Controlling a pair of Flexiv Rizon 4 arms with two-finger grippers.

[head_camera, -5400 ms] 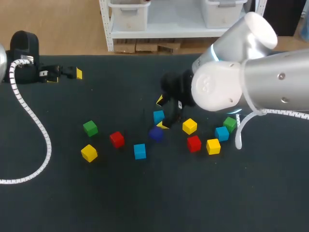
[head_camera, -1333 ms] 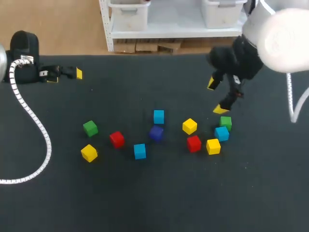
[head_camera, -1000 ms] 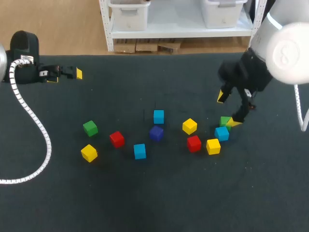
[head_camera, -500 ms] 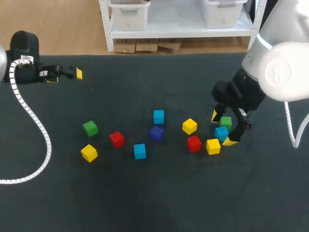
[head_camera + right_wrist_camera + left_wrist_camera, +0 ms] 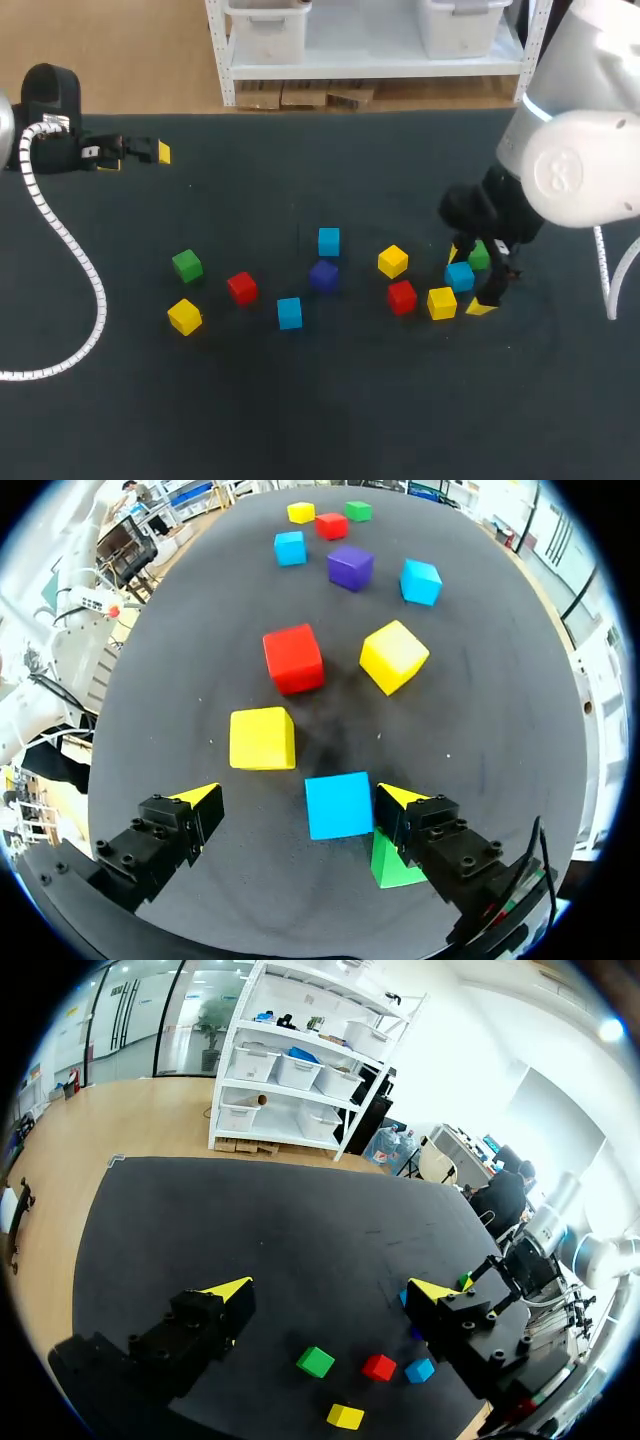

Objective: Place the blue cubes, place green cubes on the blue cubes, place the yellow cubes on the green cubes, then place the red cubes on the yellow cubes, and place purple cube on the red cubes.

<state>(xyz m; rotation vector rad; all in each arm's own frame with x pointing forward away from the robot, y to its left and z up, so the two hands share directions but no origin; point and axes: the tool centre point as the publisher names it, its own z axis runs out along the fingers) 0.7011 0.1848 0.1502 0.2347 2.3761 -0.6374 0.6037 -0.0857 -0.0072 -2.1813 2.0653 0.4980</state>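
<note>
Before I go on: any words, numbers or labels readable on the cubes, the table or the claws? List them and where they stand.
None can be read.
Blue cube between the fingers of the right claw, and the other cubes: plain faces, no print.
Table: no markings.
Pale tag behind the left claw: too small to read.

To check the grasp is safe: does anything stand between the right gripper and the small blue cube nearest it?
Nothing visible does. The small blue cube lies between the open fingers of the right gripper. A small green cube sits close beside it, partly hidden by one finger.
</note>
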